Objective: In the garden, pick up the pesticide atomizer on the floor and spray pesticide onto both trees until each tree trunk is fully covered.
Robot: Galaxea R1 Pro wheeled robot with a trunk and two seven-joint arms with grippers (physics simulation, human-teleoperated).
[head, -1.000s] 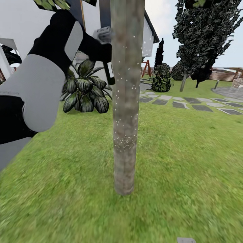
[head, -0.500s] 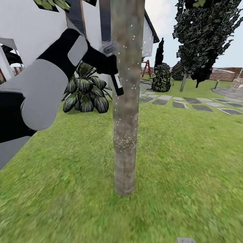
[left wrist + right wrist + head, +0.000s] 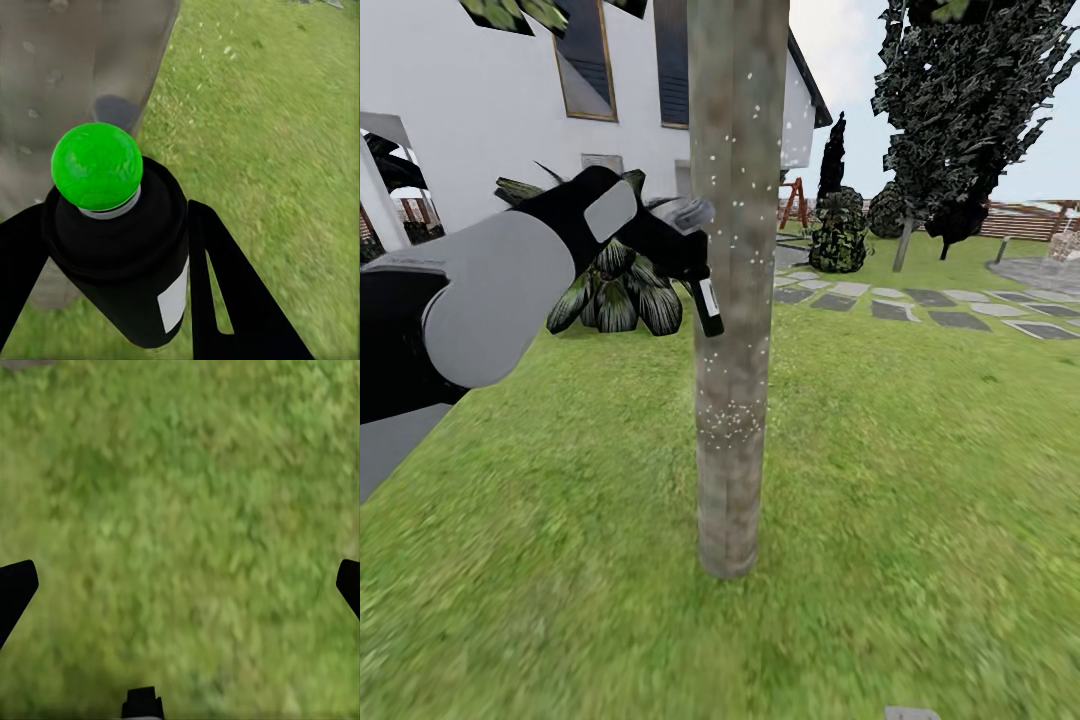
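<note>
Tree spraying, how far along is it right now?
Done: the atomizer is picked up, clamped in the left tool. In hand: it sits close to the trunk, which is flecked with white specks. Left: the trunk's bare lower part, then the second tree.

At my ten o'clock I see a white house, a striped-leaf plant below it. Dark conifer and stepping stones at two o'clock.

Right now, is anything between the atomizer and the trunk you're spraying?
Nothing solid. In the head view the pesticide atomizer in the left gripper sits right beside the tree trunk; I cannot tell if they touch.
</note>
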